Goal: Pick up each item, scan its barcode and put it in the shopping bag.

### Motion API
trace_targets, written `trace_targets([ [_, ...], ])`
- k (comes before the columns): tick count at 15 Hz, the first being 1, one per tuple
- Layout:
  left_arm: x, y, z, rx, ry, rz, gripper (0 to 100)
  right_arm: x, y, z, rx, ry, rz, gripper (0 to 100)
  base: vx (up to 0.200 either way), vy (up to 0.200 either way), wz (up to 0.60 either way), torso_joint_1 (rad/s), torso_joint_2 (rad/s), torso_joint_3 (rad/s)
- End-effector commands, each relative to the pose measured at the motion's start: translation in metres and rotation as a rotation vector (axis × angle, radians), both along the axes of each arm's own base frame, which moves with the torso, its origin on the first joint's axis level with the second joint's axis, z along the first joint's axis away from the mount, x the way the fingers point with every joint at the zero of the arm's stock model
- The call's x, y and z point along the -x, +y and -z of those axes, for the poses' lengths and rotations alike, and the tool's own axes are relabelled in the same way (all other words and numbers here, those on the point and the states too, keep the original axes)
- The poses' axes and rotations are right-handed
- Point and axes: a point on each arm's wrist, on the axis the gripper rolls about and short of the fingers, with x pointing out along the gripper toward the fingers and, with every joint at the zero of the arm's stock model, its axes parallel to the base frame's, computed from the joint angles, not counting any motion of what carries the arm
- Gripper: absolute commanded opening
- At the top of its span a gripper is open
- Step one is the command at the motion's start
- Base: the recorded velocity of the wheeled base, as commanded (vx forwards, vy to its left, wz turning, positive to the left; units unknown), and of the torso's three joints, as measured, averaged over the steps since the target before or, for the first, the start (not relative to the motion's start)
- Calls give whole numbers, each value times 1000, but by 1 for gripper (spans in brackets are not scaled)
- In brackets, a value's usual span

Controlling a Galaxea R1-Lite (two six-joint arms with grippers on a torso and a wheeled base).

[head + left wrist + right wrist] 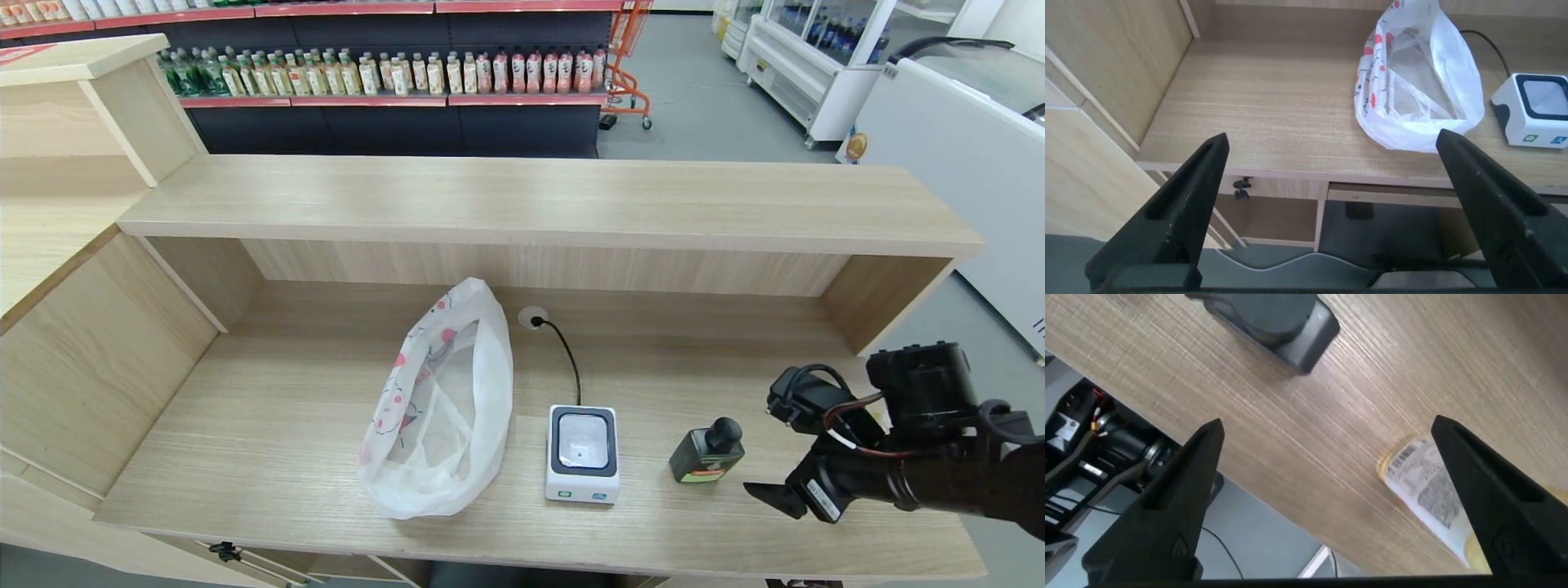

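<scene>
1. The small dark green bottle [706, 453] with a black cap stands upright on the bench [245, 425]. It is just beside the white scanner [581, 452], on the robot's right side.
2. The shopping bag [441, 408] lies slumped on the bench on the other side of the scanner. It is white with red spots.
3. The right gripper [1327, 429] hangs over the front right part of the bench, near the bottle. Its fingers are spread wide and hold nothing.
4. A yellow pack [1425, 486] with a barcode label lies on the bench below this gripper. One finger hides part of it.
5. The left gripper [1333, 140] sits high, in front of the bench's front edge, on the bag's side. Its fingers are spread wide too, and they are empty.
6. I think the step in hand is the first one, picking up an item. The bottle and the yellow pack both rest on the bench, and nothing is held.
7. The next move calls for the right gripper to go down so one finger is on each side of an item.
8. Then it should squeeze gently and lift.
9. After that, the barcode has to face the scanner's glass window before the item goes in the bag.
</scene>
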Motion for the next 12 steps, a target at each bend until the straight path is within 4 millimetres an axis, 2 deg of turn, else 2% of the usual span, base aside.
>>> trace_targets([
  [1, 0, 0, 0, 0, -1, 0, 100, -11, 10, 18, 7, 38, -31, 100, 0, 0, 0, 0, 0, 0],
  [4, 0, 0, 0, 0, -1, -2, 100, -20, 20, 27, 2, 40, -57, 100, 0, 0, 0, 0, 0, 0],
  [7, 0, 0, 0, 0, -1, 0, 100, -33, 24, 33, -53, 4, -107, 100, 0, 0, 0, 0, 0, 0],
  [12, 0, 0, 0, 0, -1, 0, 100, -43, 29, 42, -108, -12, -166, 100, 0, 0, 0, 0, 0, 0],
])
